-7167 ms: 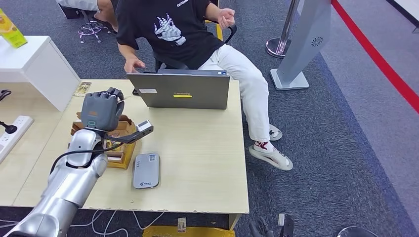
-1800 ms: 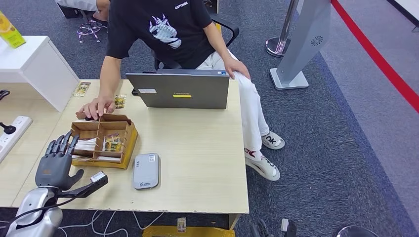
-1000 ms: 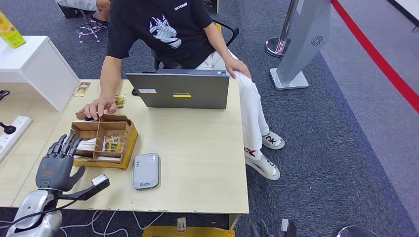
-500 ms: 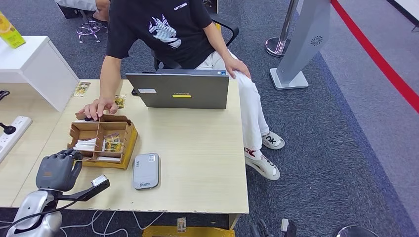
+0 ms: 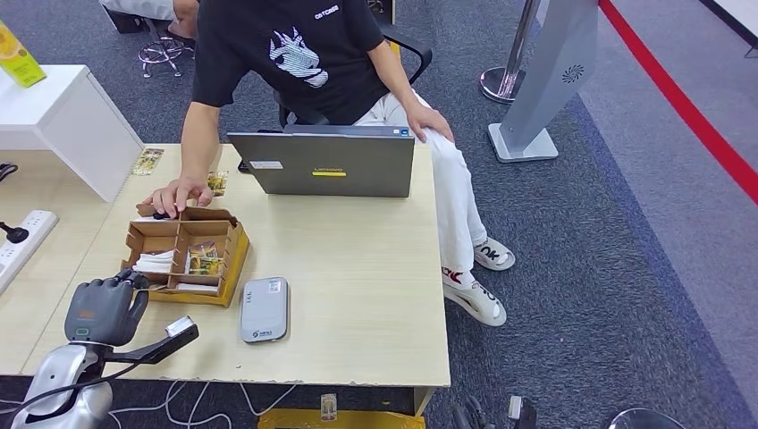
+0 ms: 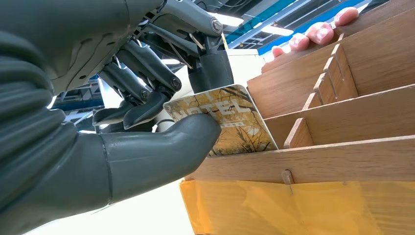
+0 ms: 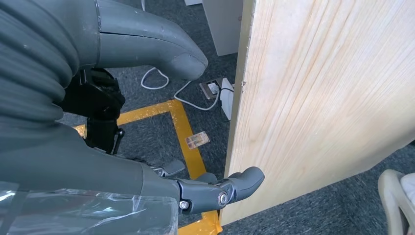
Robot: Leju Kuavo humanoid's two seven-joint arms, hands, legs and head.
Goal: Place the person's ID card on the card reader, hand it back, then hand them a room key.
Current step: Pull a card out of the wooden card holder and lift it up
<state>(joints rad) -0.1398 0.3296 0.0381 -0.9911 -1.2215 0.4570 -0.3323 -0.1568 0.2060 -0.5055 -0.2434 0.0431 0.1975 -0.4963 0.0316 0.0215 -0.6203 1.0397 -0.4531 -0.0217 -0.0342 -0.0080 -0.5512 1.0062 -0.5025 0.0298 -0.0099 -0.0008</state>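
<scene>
The left hand's thumb (image 6: 161, 147) and dark fingers (image 6: 142, 110) are pinched together on a room key card (image 6: 230, 122), a yellowish card printed "HOTEL", at the near end of the wooden card box (image 5: 234, 255). In the head view the left hand (image 5: 103, 308) sits curled at the box's near left corner, on the light wooden table (image 5: 357, 268). The box holds more cards in its compartments. A grey card reader (image 5: 265, 308) lies just beside the box, apart from the hand. A person's hand (image 5: 174, 195) rests on the box's far edge, beside a grey laptop (image 5: 322, 164). The right hand (image 7: 147, 112) hangs below the table edge, fingers apart, holding nothing.
</scene>
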